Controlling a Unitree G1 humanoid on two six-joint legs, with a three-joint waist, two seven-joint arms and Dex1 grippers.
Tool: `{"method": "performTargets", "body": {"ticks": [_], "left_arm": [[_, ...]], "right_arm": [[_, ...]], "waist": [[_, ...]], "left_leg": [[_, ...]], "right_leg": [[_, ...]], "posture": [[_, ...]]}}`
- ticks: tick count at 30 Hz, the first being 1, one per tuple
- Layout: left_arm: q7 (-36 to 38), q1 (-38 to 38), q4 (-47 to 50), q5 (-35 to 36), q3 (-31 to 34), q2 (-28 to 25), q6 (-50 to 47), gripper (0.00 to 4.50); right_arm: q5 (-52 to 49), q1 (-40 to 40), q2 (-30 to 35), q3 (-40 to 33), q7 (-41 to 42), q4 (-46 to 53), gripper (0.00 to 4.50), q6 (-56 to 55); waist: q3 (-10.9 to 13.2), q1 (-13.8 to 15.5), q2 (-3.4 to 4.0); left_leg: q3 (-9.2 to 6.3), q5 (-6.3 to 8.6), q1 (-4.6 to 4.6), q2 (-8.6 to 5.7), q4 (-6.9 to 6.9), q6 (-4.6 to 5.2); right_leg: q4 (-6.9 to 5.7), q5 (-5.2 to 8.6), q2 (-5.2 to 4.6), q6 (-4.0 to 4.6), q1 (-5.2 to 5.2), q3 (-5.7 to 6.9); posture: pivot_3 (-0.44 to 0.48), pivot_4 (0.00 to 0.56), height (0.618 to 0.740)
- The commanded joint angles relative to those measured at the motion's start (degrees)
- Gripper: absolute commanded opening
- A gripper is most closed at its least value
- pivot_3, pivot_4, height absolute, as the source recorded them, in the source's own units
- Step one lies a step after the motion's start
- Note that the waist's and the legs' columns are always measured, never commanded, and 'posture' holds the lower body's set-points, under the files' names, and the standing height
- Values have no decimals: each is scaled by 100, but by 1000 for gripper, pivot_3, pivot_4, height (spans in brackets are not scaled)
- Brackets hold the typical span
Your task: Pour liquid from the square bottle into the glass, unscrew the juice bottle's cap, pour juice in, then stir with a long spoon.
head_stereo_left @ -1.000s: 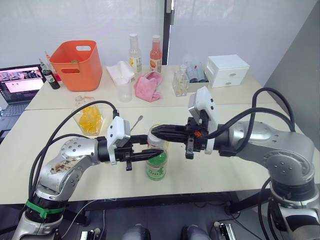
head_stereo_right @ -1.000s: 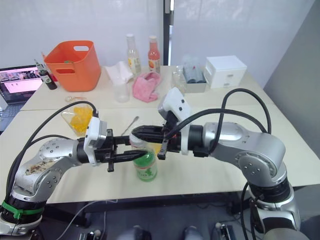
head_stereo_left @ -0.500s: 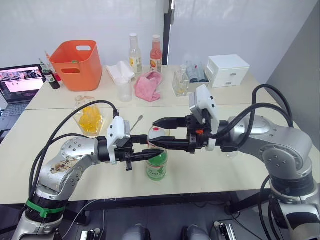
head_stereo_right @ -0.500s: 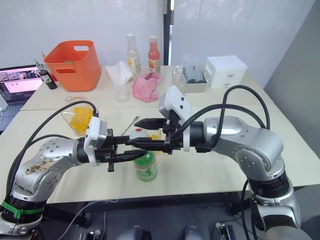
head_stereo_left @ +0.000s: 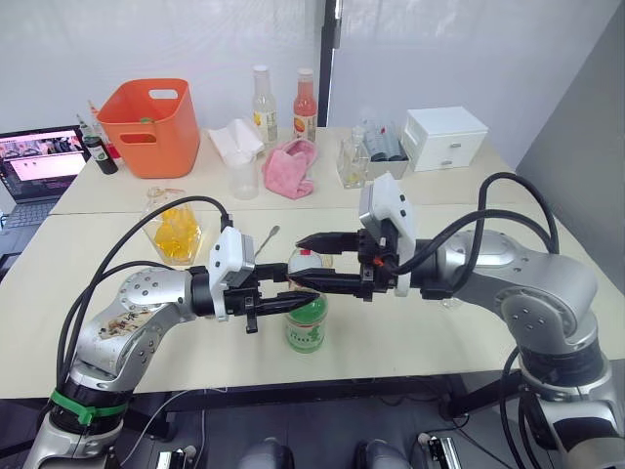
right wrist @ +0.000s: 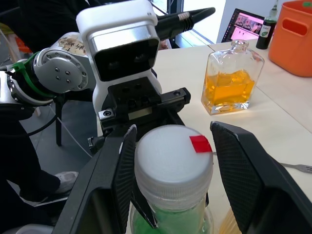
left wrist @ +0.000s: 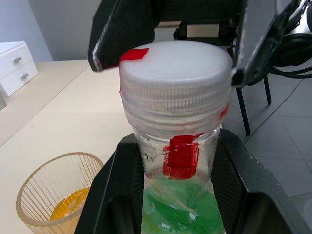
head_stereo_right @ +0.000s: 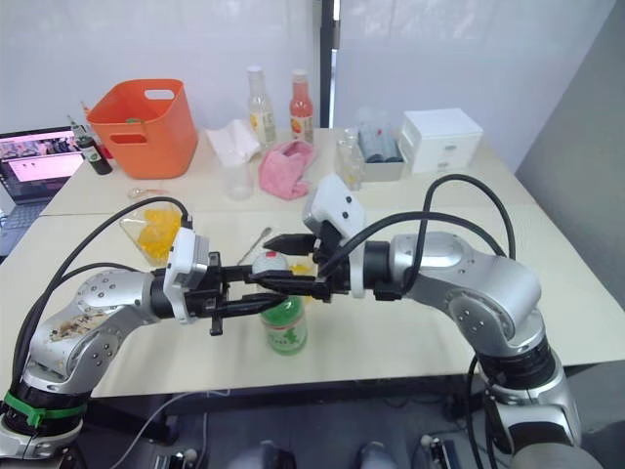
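Head view, room: the juice bottle [head_stereo_left: 306, 318] stands near the table's [head_stereo_left: 410, 337] front edge, bare tabletop to its right; the square bottle [head_stereo_left: 174, 228] sits well apart to its left, the long spoon [head_stereo_left: 266, 237] between them, further back.
Head view, writing: green label, lettering too small to read.
Head view, hands: left gripper [head_stereo_left: 283, 300] clamped on the juice bottle's neck; right gripper [head_stereo_left: 314, 262] spread apart around the juice bottle's cap [head_stereo_right: 270, 262].
Left wrist view: left fingers [left wrist: 117, 190] press both sides of the neck below the white cap, which carries a red patch; the glass [left wrist: 56, 192] stands just beside, orange liquid at its bottom.
Right wrist view: right fingers [right wrist: 243, 170] flank the cap with gaps either side; square bottle upright behind, near an orange bin [right wrist: 295, 36].
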State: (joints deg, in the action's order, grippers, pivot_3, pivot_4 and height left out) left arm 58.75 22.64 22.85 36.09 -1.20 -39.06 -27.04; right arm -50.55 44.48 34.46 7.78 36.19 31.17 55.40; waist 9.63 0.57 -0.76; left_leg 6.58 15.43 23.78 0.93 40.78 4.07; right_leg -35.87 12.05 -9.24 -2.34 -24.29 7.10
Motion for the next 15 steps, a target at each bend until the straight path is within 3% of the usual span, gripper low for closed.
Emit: {"method": "performTargets", "body": {"ticks": [1,9,12,15], "left_arm": [[34,-17,18,-93,8,-74,24,1454],[-3,26,62,-66,0,-75,-41,1454],[-13,36,84,-56,-2,-79,-68,1454],[-14,41,98,-55,-2,-85,-86,1454]], "right_arm": [[39,32,21,-78,24,171,2550,-5],[40,38,-3,-97,-2,162,2550,5],[45,38,-26,-104,-24,161,1786,-12],[56,37,-47,-109,-13,133,1679,-44]], "waist": [[0,1,0],[0,1,0],[0,1,0],[0,0,0]], "left_leg": [[0,0,0,0,0,0],[0,0,0,0,0,0],[0,0,0,0,0,0],[0,0,0,0,0,0]], "right_leg": [[0,0,0,0,0,0],[0,0,0,0,0,0],[0,0,0,0,0,0],[0,0,0,0,0,0]], "posture": [[0,150,713],[0,150,713],[0,150,713],[0,150,713]]}}
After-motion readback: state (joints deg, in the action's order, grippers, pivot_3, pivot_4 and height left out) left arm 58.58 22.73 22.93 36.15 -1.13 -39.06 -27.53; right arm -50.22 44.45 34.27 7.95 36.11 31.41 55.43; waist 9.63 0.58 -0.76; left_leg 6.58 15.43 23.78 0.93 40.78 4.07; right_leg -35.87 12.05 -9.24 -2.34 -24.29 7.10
